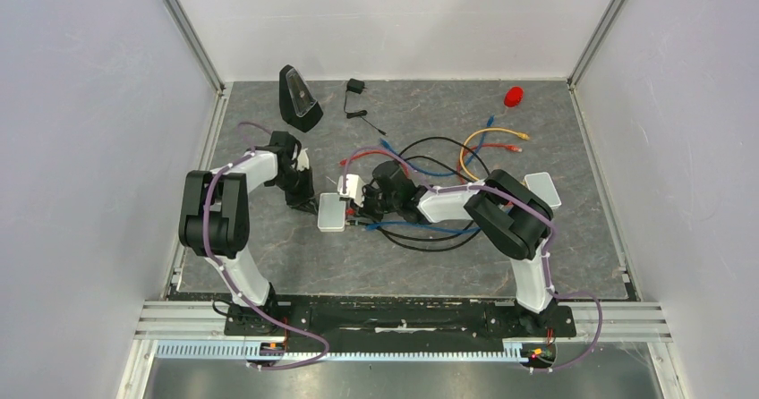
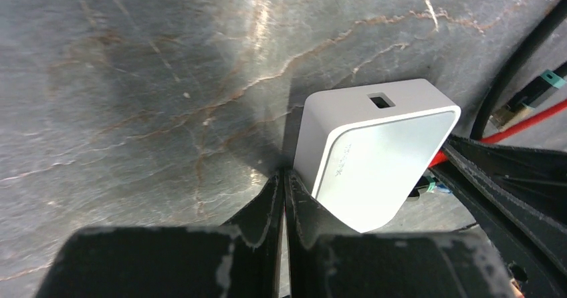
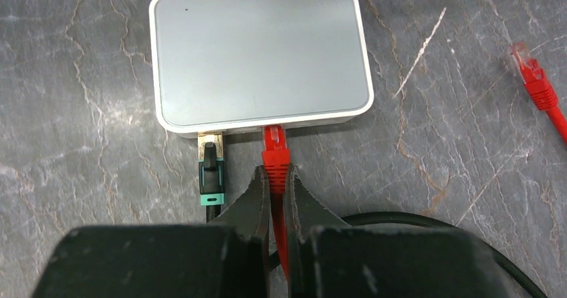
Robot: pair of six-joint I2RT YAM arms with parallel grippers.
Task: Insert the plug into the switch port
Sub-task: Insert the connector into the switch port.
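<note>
Got plug [image 3: 275, 154] (red boot, red cable) nose-first at switch port [image 3: 271, 128], in the near edge of pale switch box [image 3: 261, 51], lying flat mid-way across table [image 1: 268, 256]. Looks partly entered; can't confirm seated.

Pinched at the tail of the boot by right gripper [image 3: 277, 172], jaws clamped tight on it. Probably gripped that far back to leave the nose free to go in.

Left gripper [image 2: 282, 176] clenched on nothing, tips apparently butted against the middle of the box side opposite the port side. Reads as a backstop against sliding under the push.

Plug long axis square to the box edge, in line with the right fingers. Pointing left in the top view, toward left gripper.

Just beside it, already plugged: green-booted plug [image 3: 211, 174].
</note>
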